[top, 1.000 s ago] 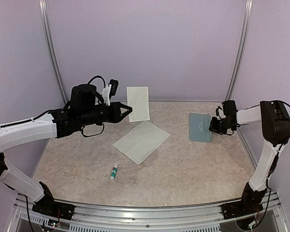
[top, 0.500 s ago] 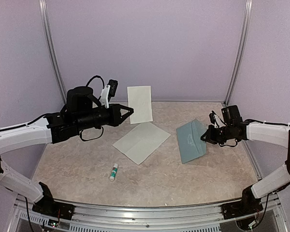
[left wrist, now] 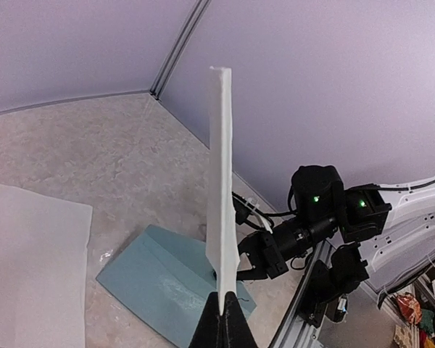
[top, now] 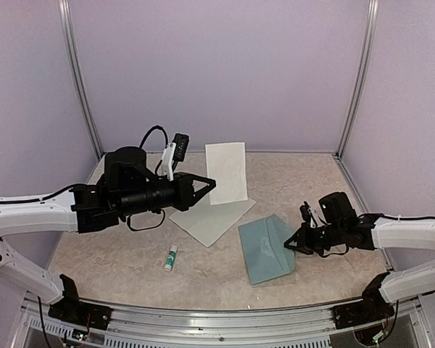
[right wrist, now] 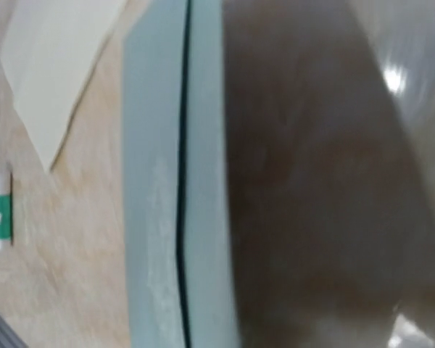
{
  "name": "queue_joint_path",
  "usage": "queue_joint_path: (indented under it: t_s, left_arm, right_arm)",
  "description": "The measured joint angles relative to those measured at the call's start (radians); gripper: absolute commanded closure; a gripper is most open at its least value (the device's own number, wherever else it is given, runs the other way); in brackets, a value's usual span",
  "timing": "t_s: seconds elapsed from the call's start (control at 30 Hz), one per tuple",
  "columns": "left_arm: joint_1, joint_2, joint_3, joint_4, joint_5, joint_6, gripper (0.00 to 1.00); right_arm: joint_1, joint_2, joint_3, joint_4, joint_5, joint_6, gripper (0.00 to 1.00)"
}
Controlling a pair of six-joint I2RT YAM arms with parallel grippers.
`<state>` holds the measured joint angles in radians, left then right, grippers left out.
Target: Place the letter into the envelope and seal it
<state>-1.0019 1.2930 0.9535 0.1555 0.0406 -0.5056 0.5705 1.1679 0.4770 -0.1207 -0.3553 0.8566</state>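
Observation:
My left gripper [top: 212, 183] is shut on the left edge of the letter [top: 227, 172], a plain white sheet held upright above the table. In the left wrist view the letter [left wrist: 221, 181] stands edge-on, rising from the closed fingertips [left wrist: 223, 308]. The teal envelope [top: 267, 248] lies tilted at the front right of centre. My right gripper [top: 291, 244] is shut on its right edge. The right wrist view shows the envelope [right wrist: 156, 217] very close, with a dark slit along its opening; the fingers there are hidden in blur.
A second pale sheet [top: 210, 216] lies flat on the table under and in front of the held letter. A small white-and-green glue stick [top: 172, 257] lies at the front left of centre. The booth's purple walls close off the back and sides.
My right gripper has dragged the envelope from the back right toward the front centre. The left gripper has shifted right with the letter, toward the envelope.

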Motion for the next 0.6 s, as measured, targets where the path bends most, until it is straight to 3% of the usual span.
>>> queue_joint_path:
  t_s: [0.07, 0.17, 0.37, 0.47, 0.6]
  left_arm:
    - [-0.024, 0.0, -0.016, 0.031, -0.008, -0.016, 1.0]
    - [-0.042, -0.002, -0.047, 0.069, -0.013, -0.043, 1.0]
    - [-0.059, -0.001, -0.08, 0.167, -0.005, -0.078, 1.0]
    - [-0.068, 0.005, -0.085, 0.238, 0.019, -0.089, 1.0]
    - [-0.072, 0.027, -0.085, 0.293, 0.055, -0.097, 1.0]
  right_arm:
    - [0.027, -0.001, -0.034, 0.035, 0.002, 0.04, 0.42]
    - [0.043, -0.023, -0.042, 0.034, 0.034, 0.065, 0.14]
    - [0.045, -0.169, 0.016, 0.002, 0.116, -0.017, 0.04]
    - [0.046, -0.216, 0.033, 0.089, 0.041, -0.08, 0.04]
    - [0.049, -0.217, 0.039, 0.289, -0.178, -0.109, 0.03]
